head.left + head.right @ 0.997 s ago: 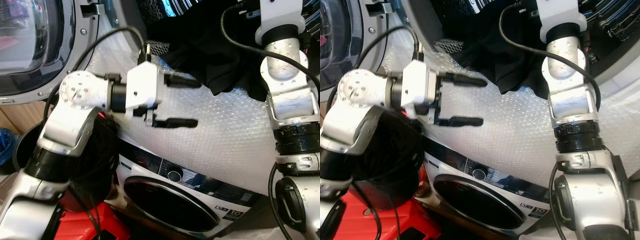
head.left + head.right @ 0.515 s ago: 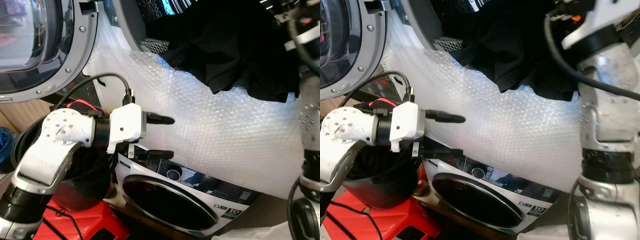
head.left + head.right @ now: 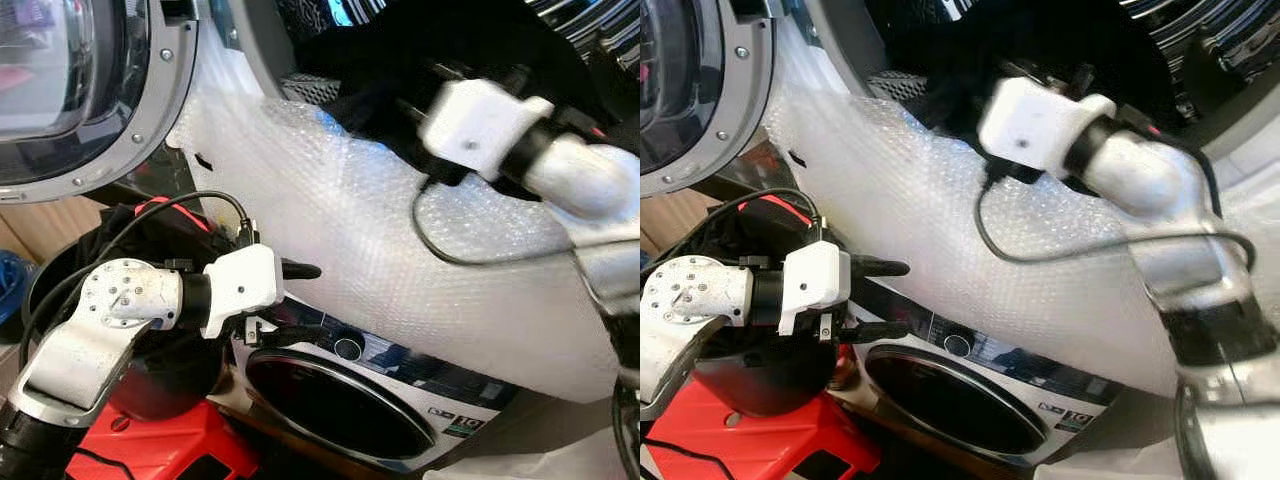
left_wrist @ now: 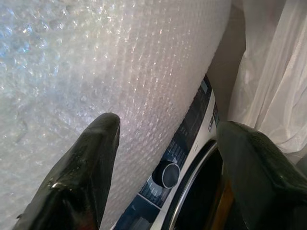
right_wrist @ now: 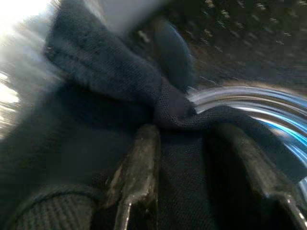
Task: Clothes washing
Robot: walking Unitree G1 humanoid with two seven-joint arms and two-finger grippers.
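Up at the drum mouth, my right gripper (image 5: pixel 184 158) has its fingers spread around the dark bunched clothing (image 3: pixel 400 50), which spills over the bubble-wrap sheet (image 3: pixel 400 230). Well below, my left gripper (image 3: pixel 295 300) hangs open and empty, so the right arm is nearer.

Crinkled sheet of bubble wrap (image 3: pixel 400 260) draped over the front of a lower appliance (image 3: pixel 340 390), hiding its top and hanging just above the round control knob (image 3: pixel 348 349). Red stool (image 3: pixel 150 450) at lower left, carrying a dark bucket (image 3: pixel 760 375). Pale translucent plastic sheeting (image 4: pixel 273 72) beside the appliance. Bit of blue (image 3: pixel 8 290) at far left
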